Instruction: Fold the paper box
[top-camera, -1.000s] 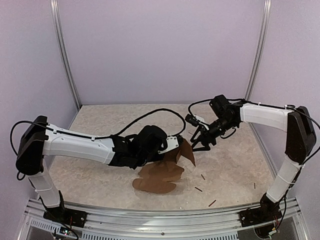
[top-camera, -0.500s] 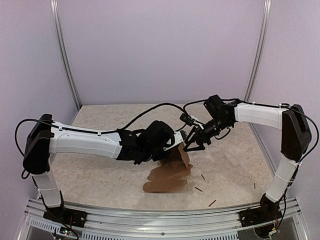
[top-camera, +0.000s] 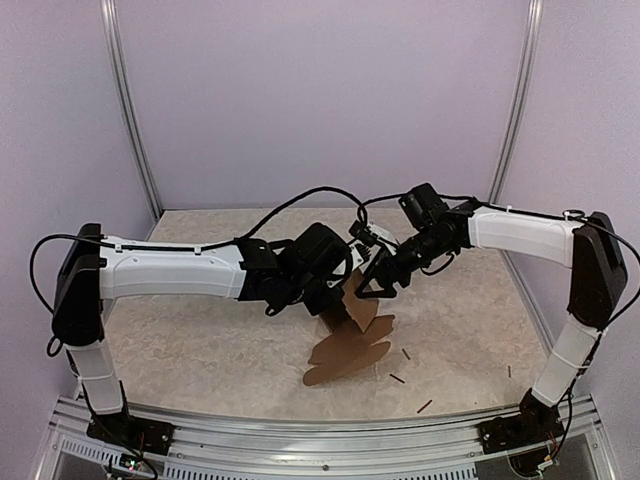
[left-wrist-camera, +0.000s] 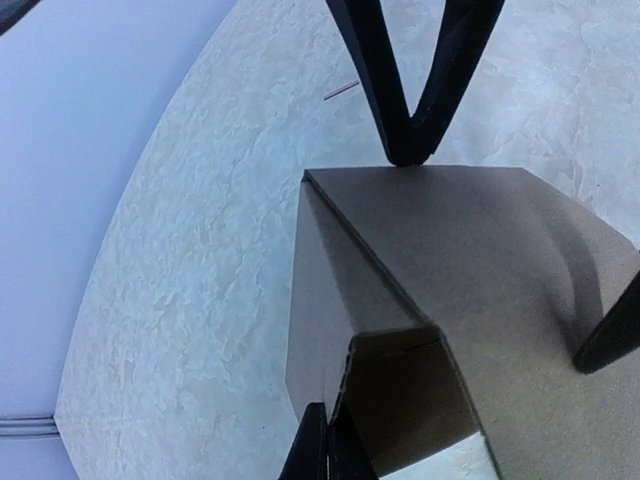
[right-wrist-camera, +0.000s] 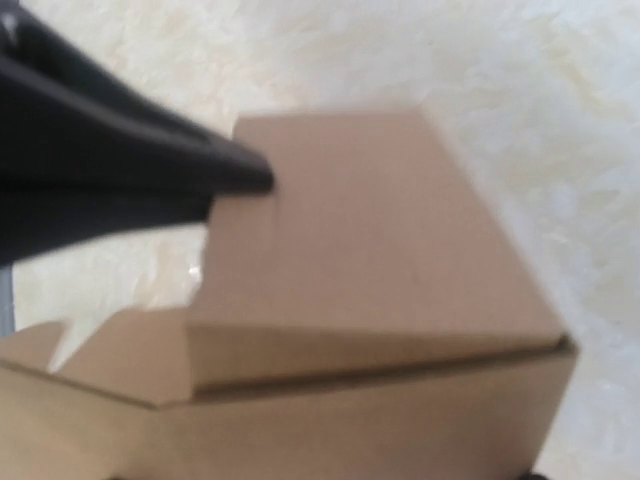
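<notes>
The paper box (top-camera: 352, 338) is brown cardboard, partly folded, hanging tilted over the table's middle with its lower flaps near the surface. My left gripper (top-camera: 337, 298) is shut on an upper edge of the box (left-wrist-camera: 450, 250). In the left wrist view its fingertips (left-wrist-camera: 328, 445) pinch a thin cardboard wall. My right gripper (top-camera: 373, 284) is open at the box's top right side. One of its dark fingers (left-wrist-camera: 385, 70) touches the far edge of a panel, and another shows at the right. The right wrist view is blurred and filled by the box (right-wrist-camera: 350, 250).
Several small dark sticks lie on the marbled table, among them one stick (top-camera: 397, 378) to the right of the box and another stick (top-camera: 425, 406) near the front rail. Lilac walls and metal posts enclose the back and sides.
My left arm has turned the box. My right gripper has moved left up to the box, its fingers spread a little wider.
</notes>
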